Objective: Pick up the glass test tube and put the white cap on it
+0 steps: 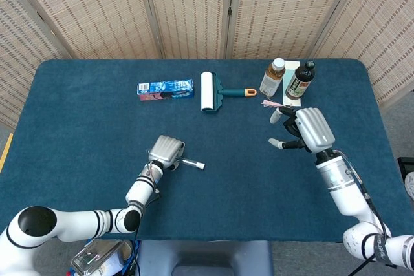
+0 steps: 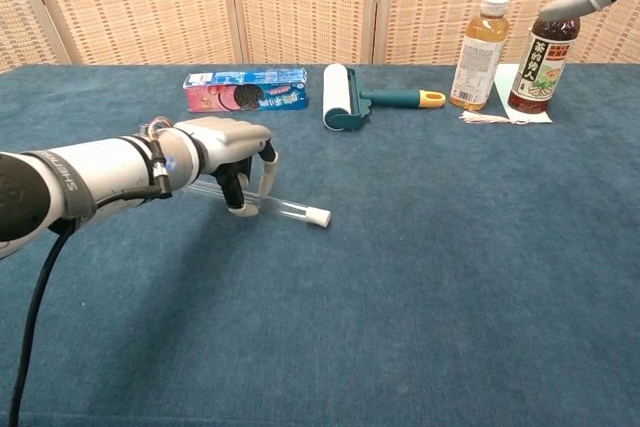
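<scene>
The left hand [image 2: 225, 147] grips the clear glass test tube [image 2: 280, 206] low over the blue cloth-covered table [image 2: 420, 277], fingers wrapped round its middle. The tube's white cap [image 2: 319, 217] juts out just past the fingers, towards the right hand [image 1: 304, 130]. That hand hovers released, fingers apart, well clear of the tube.

The worktop [image 1: 77, 108] is deep blue felt. On it a clear glass test tube [image 2: 285, 207] bears a white cap [image 2: 319, 217]. Behind the tube lie a blue and pink biscuit box [image 1: 165, 88] and a lint roller [image 1: 210, 92], white with a teal frame and orange handle tip.
</scene>
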Controlling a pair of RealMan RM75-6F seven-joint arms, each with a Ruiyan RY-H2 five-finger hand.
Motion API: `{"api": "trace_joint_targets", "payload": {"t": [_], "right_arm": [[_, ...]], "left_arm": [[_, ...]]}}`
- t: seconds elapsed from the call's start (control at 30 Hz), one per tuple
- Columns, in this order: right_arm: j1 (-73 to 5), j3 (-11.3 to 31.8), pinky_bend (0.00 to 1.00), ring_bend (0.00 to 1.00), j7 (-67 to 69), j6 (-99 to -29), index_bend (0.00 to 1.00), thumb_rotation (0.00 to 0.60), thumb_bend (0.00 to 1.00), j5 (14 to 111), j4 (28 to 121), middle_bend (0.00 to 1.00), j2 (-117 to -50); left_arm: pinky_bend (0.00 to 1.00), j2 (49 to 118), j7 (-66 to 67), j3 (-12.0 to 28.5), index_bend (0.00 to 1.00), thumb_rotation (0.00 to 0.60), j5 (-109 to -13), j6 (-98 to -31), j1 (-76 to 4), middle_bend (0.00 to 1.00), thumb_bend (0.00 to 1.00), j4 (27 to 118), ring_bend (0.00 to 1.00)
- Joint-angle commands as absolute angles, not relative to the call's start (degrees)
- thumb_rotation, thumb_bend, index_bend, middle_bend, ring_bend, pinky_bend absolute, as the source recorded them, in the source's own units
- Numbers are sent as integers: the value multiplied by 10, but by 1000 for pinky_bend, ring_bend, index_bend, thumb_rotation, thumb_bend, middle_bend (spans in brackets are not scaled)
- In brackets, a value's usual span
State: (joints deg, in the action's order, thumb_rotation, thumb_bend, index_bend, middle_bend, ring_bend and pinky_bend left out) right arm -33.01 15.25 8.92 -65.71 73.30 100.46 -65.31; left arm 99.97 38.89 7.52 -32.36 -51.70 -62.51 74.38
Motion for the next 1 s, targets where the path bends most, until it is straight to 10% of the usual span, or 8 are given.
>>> {"api": "trace_joint_targets", "payload": {"t": [0.03, 0.67, 0.83, 1.0], "right_arm": [[-330, 154, 1000, 1000, 93, -656, 487, 600, 82, 734, 1003, 1000, -654], [-281, 128, 1000, 999, 60, -661, 487, 600, 170, 719, 1011, 964, -588], [-252, 103, 988, 813, 53, -666, 487, 600, 459, 722, 1012, 746, -564], [-223, 77, 801, 588, 38, -679, 487, 600, 489, 733, 1003, 580, -550]], "left_arm": [[1000, 997, 394, 76, 466, 600, -320, -517, -623, 1000, 439, 750, 1000], [1000, 791, 322, 113, 294, 600, -381, -648, -529, 967, 418, 1008, 1000], [1000, 731, 269, 85, 321, 600, -474, -726, -455, 821, 417, 1041, 887], [874, 698, 235, 44, 347, 600, -555, -796, -382, 706, 417, 1034, 721]]}}
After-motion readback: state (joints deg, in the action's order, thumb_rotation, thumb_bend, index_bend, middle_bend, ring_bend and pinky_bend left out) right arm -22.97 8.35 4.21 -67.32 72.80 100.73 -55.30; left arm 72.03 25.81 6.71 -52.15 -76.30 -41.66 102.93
